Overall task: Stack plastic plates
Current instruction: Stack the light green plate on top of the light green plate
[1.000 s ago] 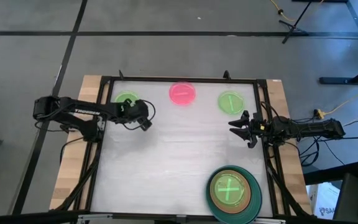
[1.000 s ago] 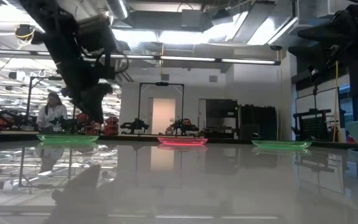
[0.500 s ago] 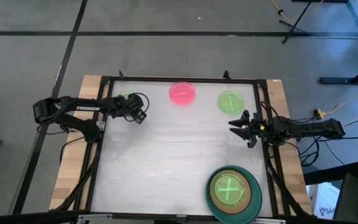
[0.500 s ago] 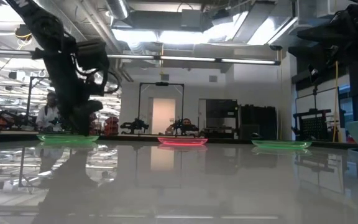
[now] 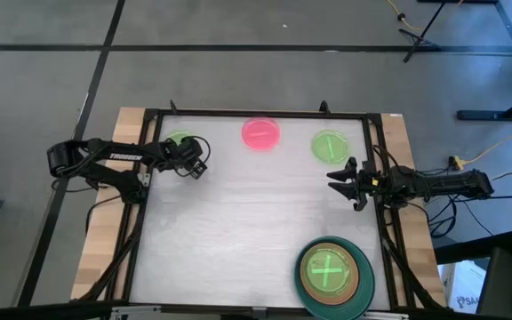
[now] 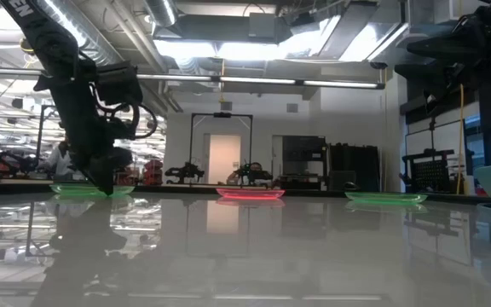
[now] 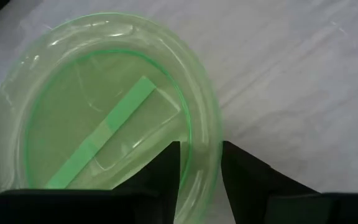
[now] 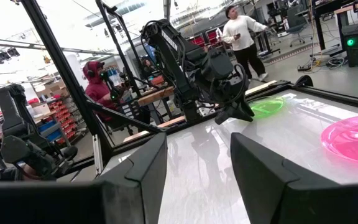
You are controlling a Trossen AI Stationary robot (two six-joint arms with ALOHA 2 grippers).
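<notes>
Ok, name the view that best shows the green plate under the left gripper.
Left wrist view: the green plate fills about the left half of the picture, its rim sitting between the left gripper fingers. The high view shows only a sliver behind the arm; the low view a thin edge-on strip; the right wrist view a distant patch.

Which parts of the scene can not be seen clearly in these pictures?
- The green plate at the far left: in the high view the left tool covers most of it.
- The stack at the near right: the top green plate hides what lies between it and the dark teal plate; the low view cuts it at the edge.
- The right tool: the low view shows only a dark shape.
- The pink plate: cut off in the right wrist view.
</notes>
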